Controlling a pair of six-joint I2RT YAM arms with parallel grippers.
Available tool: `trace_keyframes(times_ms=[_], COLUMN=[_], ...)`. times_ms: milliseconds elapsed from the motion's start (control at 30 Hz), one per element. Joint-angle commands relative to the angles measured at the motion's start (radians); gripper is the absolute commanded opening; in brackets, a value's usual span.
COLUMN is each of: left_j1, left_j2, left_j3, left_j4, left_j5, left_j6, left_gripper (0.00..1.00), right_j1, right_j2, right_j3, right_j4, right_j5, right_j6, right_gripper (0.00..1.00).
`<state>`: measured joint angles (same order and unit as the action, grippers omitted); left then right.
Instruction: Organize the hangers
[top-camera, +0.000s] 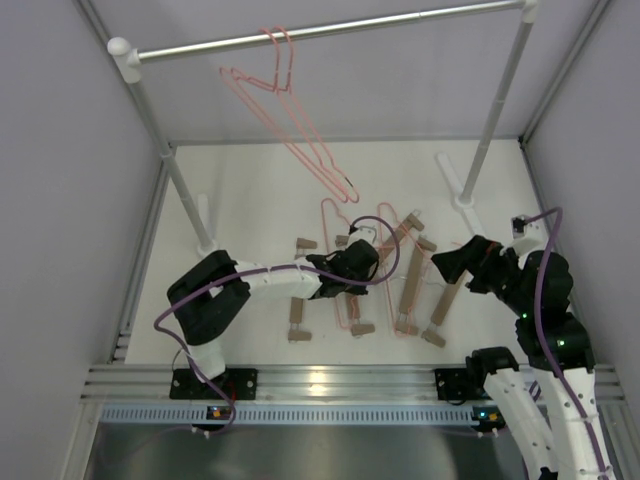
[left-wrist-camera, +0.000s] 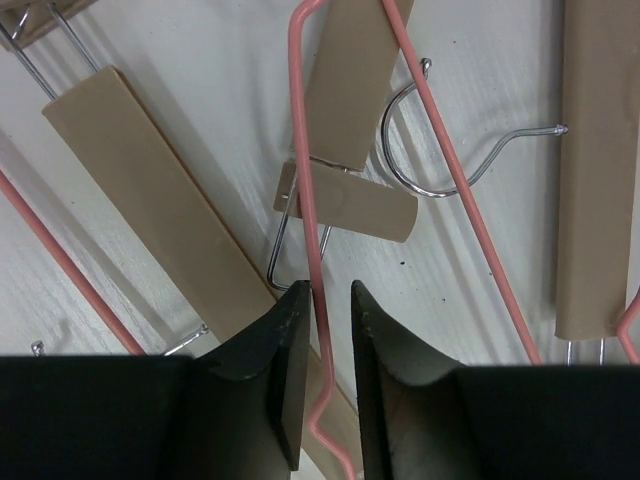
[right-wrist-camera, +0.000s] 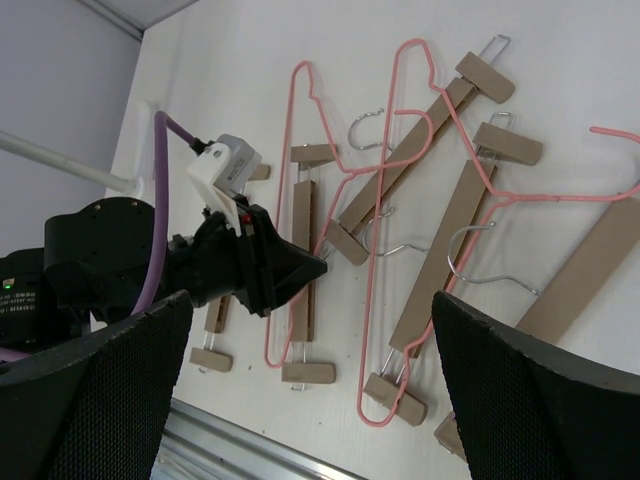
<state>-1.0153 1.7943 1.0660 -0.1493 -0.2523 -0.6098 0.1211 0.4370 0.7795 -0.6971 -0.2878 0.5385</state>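
Note:
Two pink wire hangers (top-camera: 285, 85) hang on the silver rail (top-camera: 330, 28). More pink wire hangers and several tan wooden bar hangers (top-camera: 412, 275) lie mixed on the white table. My left gripper (top-camera: 358, 262) is low over them. In the left wrist view its jaws (left-wrist-camera: 329, 290) are narrowly open, with a pink hanger wire (left-wrist-camera: 305, 190) running between them and against the left finger. My right gripper (top-camera: 448, 265) hovers wide open and empty above the pile, with wooden hangers (right-wrist-camera: 452, 238) below it (right-wrist-camera: 310, 298).
White posts (top-camera: 490, 120) hold the rail at the back left and right. Grey walls close in both sides. An aluminium frame rail (top-camera: 330, 385) runs along the near table edge. Silver hooks (left-wrist-camera: 420, 170) of the wooden hangers tangle with the pink wires.

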Motion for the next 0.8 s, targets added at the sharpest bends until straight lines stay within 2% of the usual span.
trace_keyframes(times_ms=[0, 133, 267, 467, 767], left_j1=[-0.002, -0.002, -0.002, -0.002, 0.0], left_j2=[0.019, 0.022, 0.001, -0.098, -0.366], left_j3=[0.037, 0.034, 0.028, -0.009, -0.141], left_j4=[0.037, 0.037, 0.036, 0.036, 0.034], left_j5=[-0.013, -0.015, -0.019, -0.033, -0.036], left_j6=[0.002, -0.004, -0.008, -0.037, -0.102], left_gripper=[0.25, 0.16, 0.01, 0.0, 0.0], right_j1=[-0.009, -0.009, -0.008, -0.009, -0.009], right_j2=[-0.015, -0.021, -0.024, -0.026, -0.027], right_j3=[0.015, 0.014, 0.015, 0.017, 0.018], right_j4=[-0.013, -0.013, -0.015, -0.018, -0.018], right_j5=[0.004, 0.004, 0.001, 0.001, 0.006], right_j6=[-0.015, -0.015, -0.015, -0.015, -0.025], right_gripper=[1.0, 0.99, 1.0, 0.99, 1.0])
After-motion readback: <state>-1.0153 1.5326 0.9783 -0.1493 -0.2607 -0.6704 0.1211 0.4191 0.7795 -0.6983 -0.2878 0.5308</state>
